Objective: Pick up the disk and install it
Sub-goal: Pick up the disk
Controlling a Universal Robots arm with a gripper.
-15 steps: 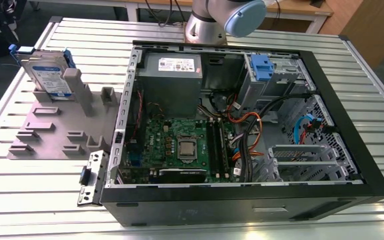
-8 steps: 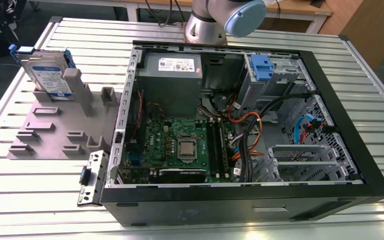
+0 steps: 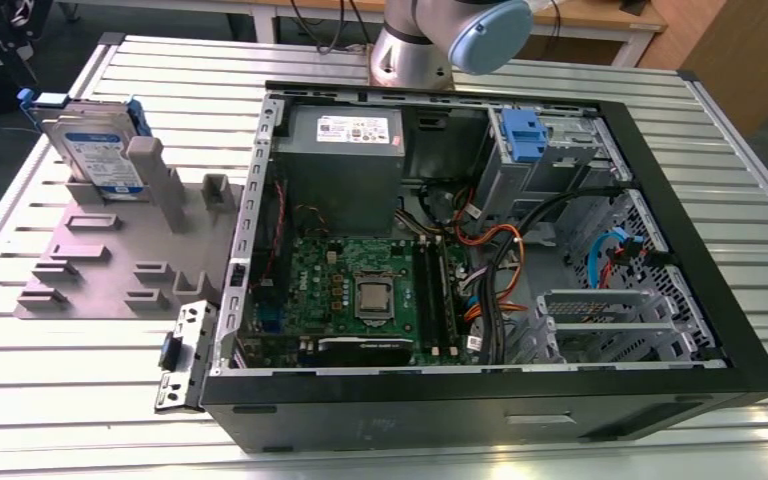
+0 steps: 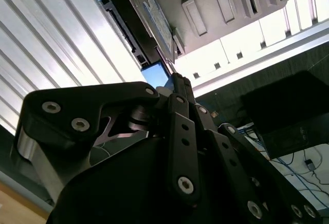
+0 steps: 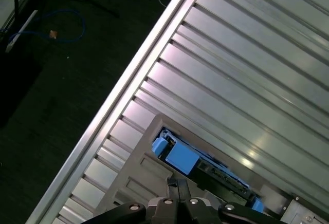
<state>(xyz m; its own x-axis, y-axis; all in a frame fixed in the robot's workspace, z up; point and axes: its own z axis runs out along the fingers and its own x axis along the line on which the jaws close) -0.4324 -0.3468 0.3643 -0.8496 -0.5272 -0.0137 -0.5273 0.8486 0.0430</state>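
On a grey rack (image 3: 91,270) at the exterior view's left, the disk (image 3: 95,150) stands upright, untouched; the gripper (image 5: 177,185) points at it, fingers closed, empty; likely dense, rigid, shock-sensitive; best pinched across its blue bracket (image 5: 180,157).

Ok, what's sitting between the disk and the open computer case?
In the exterior view, parts of the grey holder stand there: a tall post right beside the disk and a shorter post nearer the computer case.

Open computer case (image 3: 491,400) sits beside a seemingly plastic stand (image 3: 104,265).
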